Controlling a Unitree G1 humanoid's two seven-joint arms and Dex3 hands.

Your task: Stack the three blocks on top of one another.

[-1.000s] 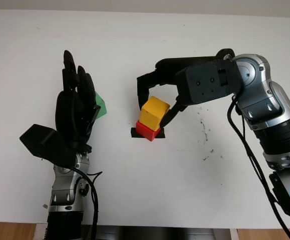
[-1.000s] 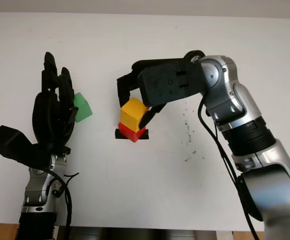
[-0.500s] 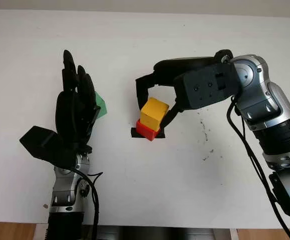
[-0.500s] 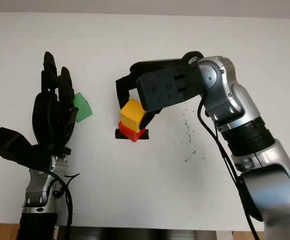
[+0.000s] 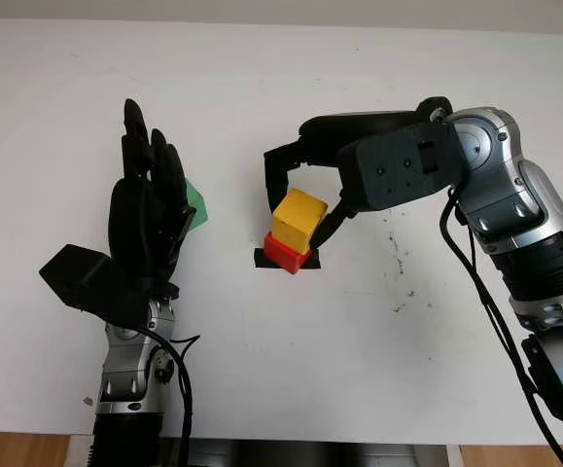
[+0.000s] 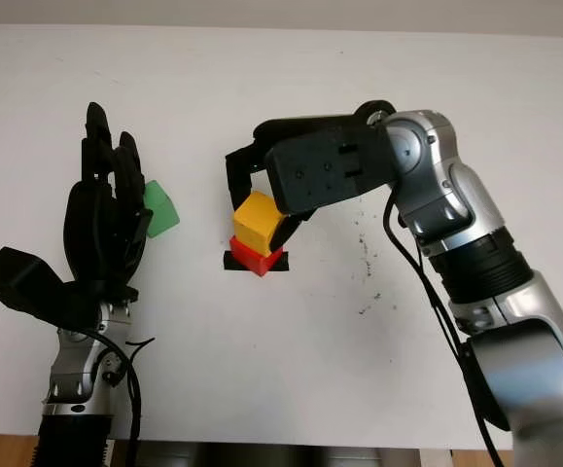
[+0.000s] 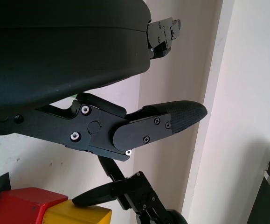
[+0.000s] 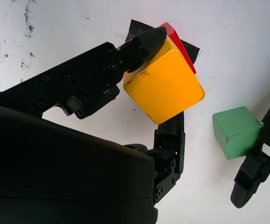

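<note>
A yellow block [image 5: 298, 219] sits on a red block [image 5: 286, 256], which stands on a black tape mark [image 5: 261, 259] near the table's middle. My right hand [image 5: 297, 216] reaches in from the right and is shut on the yellow block. One fingertip [image 8: 148, 39] presses its side and another finger [image 8: 172, 135] presses the opposite side. A green block [image 5: 198, 206] lies to the left, partly hidden behind my left hand [image 5: 150, 209], which is held upright and open beside it. The green block [image 8: 235, 130] is apart from the stack.
The white table [image 5: 291, 370] has small dark specks [image 5: 398, 263] to the right of the stack. Its front edge [image 5: 291, 440] runs along the bottom, and the far edge meets a pale wall.
The right hand's shell has stayed in place and the yellow block sits the same way on the red one. The left hand and green block have not moved.
</note>
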